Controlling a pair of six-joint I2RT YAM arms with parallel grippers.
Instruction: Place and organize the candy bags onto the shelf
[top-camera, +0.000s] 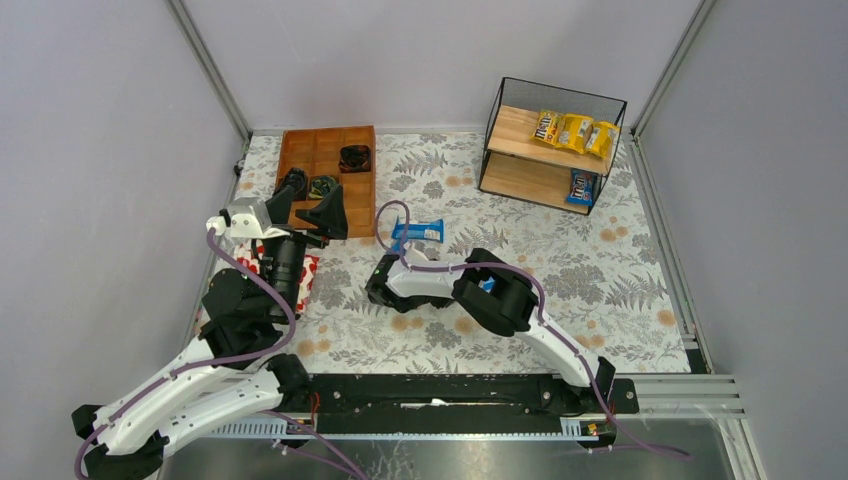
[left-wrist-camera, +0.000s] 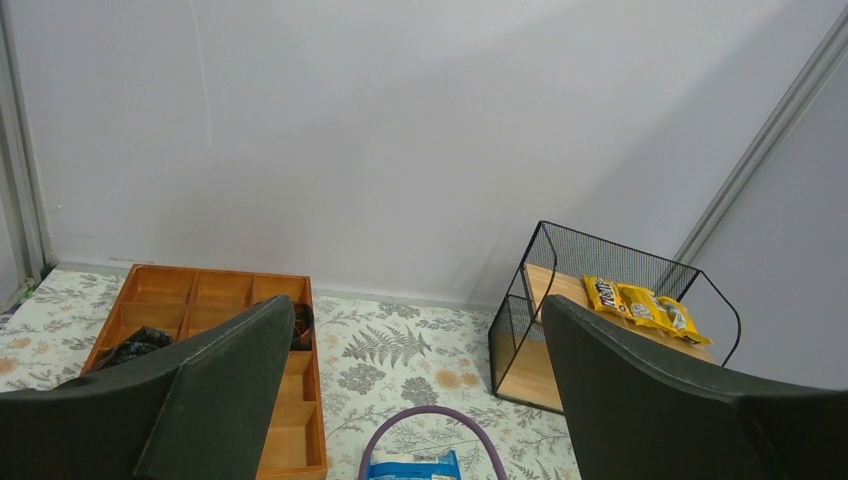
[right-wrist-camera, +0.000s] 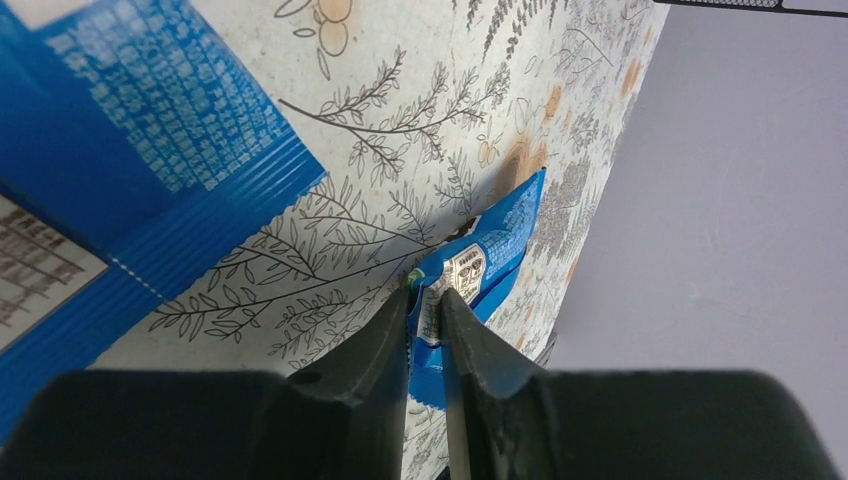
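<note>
The shelf (top-camera: 520, 128) stands at the back right, with three yellow candy bags (top-camera: 575, 131) on its top board and one blue bag (top-camera: 583, 186) on the lower board. Another blue bag (top-camera: 418, 231) lies flat on the cloth mid-table and also shows in the left wrist view (left-wrist-camera: 412, 466). My right gripper (top-camera: 487, 285) sits low over the cloth. In the right wrist view it (right-wrist-camera: 424, 295) is shut on the edge of a blue bag (right-wrist-camera: 490, 250), with the flat blue bag (right-wrist-camera: 110, 130) close beside it. My left gripper (top-camera: 312, 200) is open and empty above the tray's near end.
A brown wooden compartment tray (top-camera: 310, 150) lies at the back left with dark items (top-camera: 354, 157) in it. A red-and-white floral pouch (top-camera: 308, 272) lies under my left arm. A purple cable (top-camera: 388, 215) loops beside the flat blue bag. Walls close in on three sides.
</note>
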